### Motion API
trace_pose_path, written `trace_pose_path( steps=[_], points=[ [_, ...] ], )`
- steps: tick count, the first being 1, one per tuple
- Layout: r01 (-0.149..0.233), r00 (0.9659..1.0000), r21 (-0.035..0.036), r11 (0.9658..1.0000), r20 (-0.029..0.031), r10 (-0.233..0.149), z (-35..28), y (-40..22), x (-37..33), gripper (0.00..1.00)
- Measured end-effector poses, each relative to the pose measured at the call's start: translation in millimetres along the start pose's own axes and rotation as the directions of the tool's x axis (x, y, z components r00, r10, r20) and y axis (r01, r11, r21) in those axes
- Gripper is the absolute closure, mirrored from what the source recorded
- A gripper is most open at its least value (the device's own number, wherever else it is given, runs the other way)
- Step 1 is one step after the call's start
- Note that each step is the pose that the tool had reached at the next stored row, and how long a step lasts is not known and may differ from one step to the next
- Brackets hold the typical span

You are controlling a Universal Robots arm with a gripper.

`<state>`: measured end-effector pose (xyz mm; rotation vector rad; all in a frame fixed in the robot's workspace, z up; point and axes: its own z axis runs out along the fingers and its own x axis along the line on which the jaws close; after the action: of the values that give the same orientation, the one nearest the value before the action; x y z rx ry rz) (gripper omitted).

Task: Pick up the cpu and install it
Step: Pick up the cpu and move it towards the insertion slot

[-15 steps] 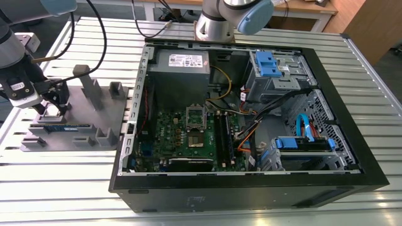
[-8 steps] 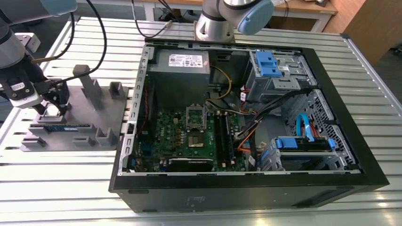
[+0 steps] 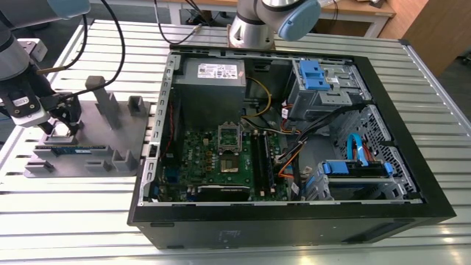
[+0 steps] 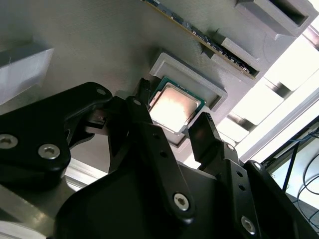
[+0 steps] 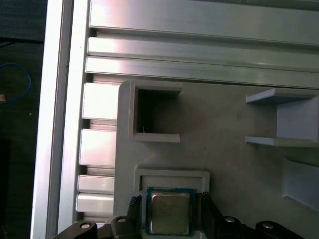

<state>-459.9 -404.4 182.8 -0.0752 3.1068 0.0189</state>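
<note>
Early stage: cpu [image 5: 169,212] sits in its pocket on the grey tray [image 5: 224,114]. Gripper [image 4: 173,108] is spread, fingers flanking it, apparently not clamped. Not lifted; motherboard socket [image 3: 229,138] looks unfilled.

A robotics assembly lab.
An opened desktop computer case [image 3: 294,215] is lying on a slatted aluminium table [image 3: 74,226], and a robot arm's base [image 3: 254,30] is standing behind it.

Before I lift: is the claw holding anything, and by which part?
Nothing yet. The open claw straddles the cpu, which sits in its tray pocket; fingers flank two opposite edges.
</note>
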Motion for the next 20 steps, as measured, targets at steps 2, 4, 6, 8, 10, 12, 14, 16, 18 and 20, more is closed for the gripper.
trace_pose_path(
  steps=[2, 4, 6, 8, 10, 12, 14, 16, 18, 20],
  points=[
    [0.0, 1.0, 0.0, 1.0, 0.0, 0.0, 0.0, 0.0, 0.0, 0.41],
    [0.0, 1.0, 0.0, 1.0, 0.0, 0.0, 0.0, 0.0, 0.0, 0.49],
    [0.0, 1.0, 0.0, 1.0, -0.0002, 0.0, 0.0, 0.0, 0.0, 0.53],
    [0.0, 1.0, 0.0, 1.0, -0.0001, 0.0, 0.0, 0.0, 0.0, 0.53],
    [0.0, 1.0, 0.0, 1.0, 0.0, 0.0, 0.1, 0.0, 0.0, 0.53],
    [0.0, 1.0, 0.0, 1.0, -0.0001, 0.0, 0.1, 0.0, 0.0, 0.53],
    [0.0, 1.0, 0.0, 1.0, 0.0, 0.0, 0.1, 0.0, 0.0, 0.53],
    [0.0, 1.0, 0.0, 1.0, 0.0, 0.0, 0.1, 0.0, 0.0, 0.53],
    [0.0, 1.0, -0.0001, 1.0, 0.0002, 0.0, -1.6, 0.0, -0.1, 0.53],
    [0.0, 1.0, 0.0, 1.0, 0.0, 0.0, -3.9, 0.1, -0.1, 0.53]
  ],
)
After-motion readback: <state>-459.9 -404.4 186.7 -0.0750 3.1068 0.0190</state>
